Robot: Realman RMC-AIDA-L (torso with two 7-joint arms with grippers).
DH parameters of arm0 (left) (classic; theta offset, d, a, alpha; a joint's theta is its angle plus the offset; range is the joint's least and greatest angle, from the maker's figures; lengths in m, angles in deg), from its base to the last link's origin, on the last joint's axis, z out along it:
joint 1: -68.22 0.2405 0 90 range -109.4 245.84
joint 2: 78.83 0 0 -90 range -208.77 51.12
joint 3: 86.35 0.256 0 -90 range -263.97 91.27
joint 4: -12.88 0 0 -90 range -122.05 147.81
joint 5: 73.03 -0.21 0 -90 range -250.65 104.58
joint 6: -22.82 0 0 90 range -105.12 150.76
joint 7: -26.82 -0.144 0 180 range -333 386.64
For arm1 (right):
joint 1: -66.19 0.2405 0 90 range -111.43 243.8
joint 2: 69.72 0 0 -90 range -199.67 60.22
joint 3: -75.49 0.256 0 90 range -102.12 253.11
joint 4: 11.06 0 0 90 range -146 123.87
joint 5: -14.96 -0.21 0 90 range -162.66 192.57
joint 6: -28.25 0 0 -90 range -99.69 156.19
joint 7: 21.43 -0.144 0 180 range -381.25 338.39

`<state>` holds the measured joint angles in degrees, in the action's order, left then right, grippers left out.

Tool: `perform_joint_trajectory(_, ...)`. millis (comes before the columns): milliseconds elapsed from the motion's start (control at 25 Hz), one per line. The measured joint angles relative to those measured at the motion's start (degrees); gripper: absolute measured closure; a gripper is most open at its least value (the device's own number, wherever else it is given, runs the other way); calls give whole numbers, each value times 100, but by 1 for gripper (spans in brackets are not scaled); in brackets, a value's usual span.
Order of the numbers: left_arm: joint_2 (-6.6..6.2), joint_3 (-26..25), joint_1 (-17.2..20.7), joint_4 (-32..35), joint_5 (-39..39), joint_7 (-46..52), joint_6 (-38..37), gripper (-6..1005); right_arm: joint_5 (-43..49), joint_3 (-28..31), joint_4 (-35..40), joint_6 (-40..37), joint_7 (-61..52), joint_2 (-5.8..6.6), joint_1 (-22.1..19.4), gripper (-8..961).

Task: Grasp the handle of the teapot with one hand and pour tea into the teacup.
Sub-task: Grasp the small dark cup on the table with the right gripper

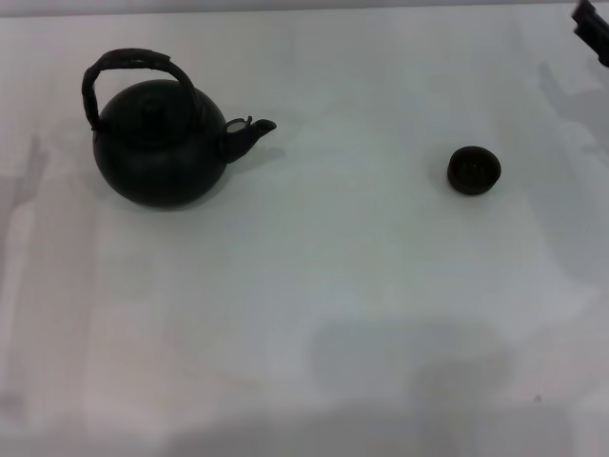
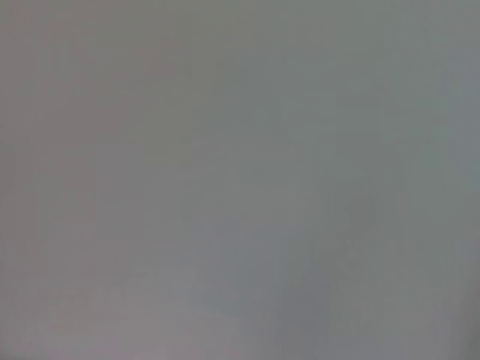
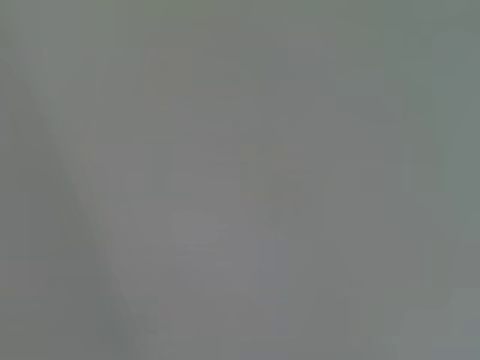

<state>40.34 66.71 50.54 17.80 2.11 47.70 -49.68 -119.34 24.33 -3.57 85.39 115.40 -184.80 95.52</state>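
Note:
In the head view, the round matte black teapot point(image 1: 159, 143) stands upright on the white table at the far left. Its dark wrapped handle point(image 1: 128, 63) arches over the knobbed lid, and its short spout point(image 1: 251, 130) points right toward the teacup. The small dark teacup point(image 1: 474, 170) stands upright on the right, well apart from the teapot. A dark piece of my right gripper point(image 1: 592, 29) shows at the top right corner, away from both. My left gripper is out of view. Both wrist views show only plain grey surface.
The white table point(image 1: 314, 286) spreads across the whole head view, with open room between the teapot and the teacup and toward the near edge. A faint shadow lies at the near middle.

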Motion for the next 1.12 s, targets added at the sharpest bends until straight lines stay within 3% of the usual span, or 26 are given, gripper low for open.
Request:
perform_joint_trajectory(160,-14,-8,37,0,4,11,0,111,618,-1075,1228,-184,-1392,250,-190,128)
perform_joint_trajectory(360,-14,-25,41,1,20,36,0,112,3116,-1406,2920,-55,-3905,674,-121,129)
perform_joint_trajectory(480,4,-38,56,20,26,57,0,112,4457,-1368,3657,402,-5053,804,113,129)
perform_joint_trajectory(600,10,-54,96,110,38,60,-6,114,5523,-1339,4298,1011,-5904,835,409,129)
perform_joint_trajectory(720,11,-42,97,139,41,48,-16,117,6694,-1360,5003,1491,-6674,724,678,130)
perform_joint_trajectory(800,10,-32,95,140,43,47,-19,118,7567,-1388,5485,1804,-7052,500,870,130)
perform_joint_trajectory(920,10,-31,90,141,44,49,-16,120,8863,-1447,6038,2263,-7392,63,1147,130)
perform_joint_trajectory(960,10,-32,83,141,45,50,-14,121,9220,-1589,6124,2397,-7524,-24,1226,130)
perform_joint_trajectory(1120,10,-22,54,162,23,61,-7,124,9688,-2625,6055,2485,-8058,-45,1430,130)
